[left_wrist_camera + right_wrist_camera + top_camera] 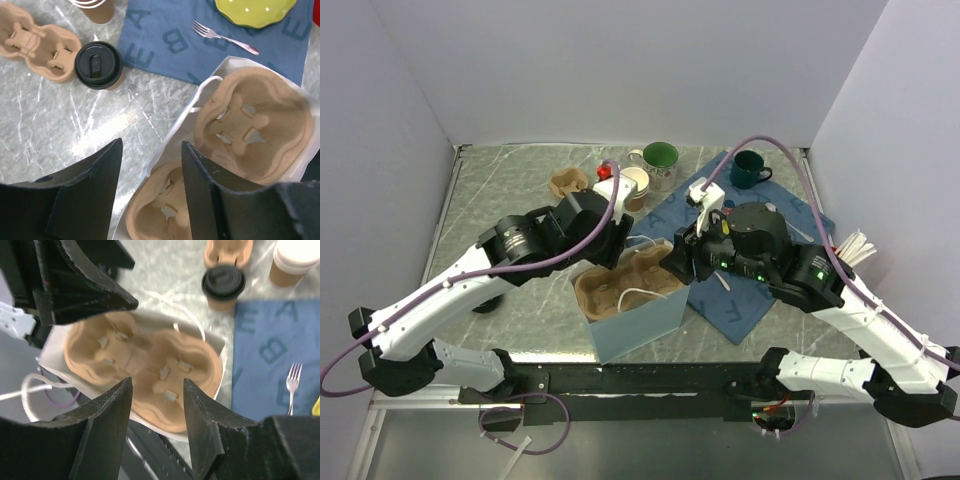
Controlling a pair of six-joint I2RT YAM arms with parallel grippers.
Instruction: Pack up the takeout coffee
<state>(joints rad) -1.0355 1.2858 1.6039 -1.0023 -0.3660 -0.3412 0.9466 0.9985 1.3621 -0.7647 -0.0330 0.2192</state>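
Observation:
The takeout coffee, a brown paper cup with a black lid, stands on the marble between a loose cup carrier and the bag. It shows at the top of the right wrist view; in the top view my left arm hides it. A light blue paper bag holds a brown pulp cup carrier with empty wells. My left gripper hangs open over the bag's left rim. My right gripper is open above the carrier, nothing between its fingers.
A second pulp carrier and a stack of lidless cups sit at the back. A blue lettered cloth carries a fork and a yellow-green plate. Two green mugs stand far back.

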